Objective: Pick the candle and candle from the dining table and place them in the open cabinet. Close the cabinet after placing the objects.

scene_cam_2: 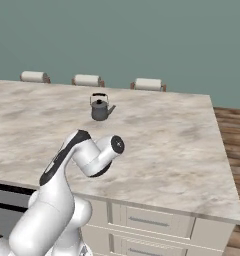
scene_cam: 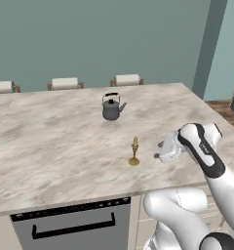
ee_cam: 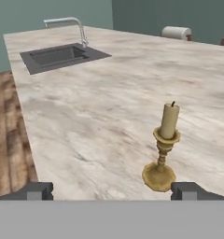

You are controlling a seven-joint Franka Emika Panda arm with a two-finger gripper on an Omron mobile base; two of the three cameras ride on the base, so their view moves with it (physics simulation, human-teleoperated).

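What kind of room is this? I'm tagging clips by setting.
Most likely a rendered kitchen with a dining island: a wide beige grey-veined marble top carries a dark grey kettle, has a dark sunken sink with a curved silver tap, and a dark grey appliance front with black bar handle below.

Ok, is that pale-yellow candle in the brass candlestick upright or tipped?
Upright: the pale-yellow candle in its brass candlestick stands on its round foot on the marble dining table, wick up.

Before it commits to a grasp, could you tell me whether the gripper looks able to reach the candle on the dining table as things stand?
Probably yes. The gripper is open and faces the candle, which stands upright and alone on the dining table; nothing lies between them. The kettle stands well away.
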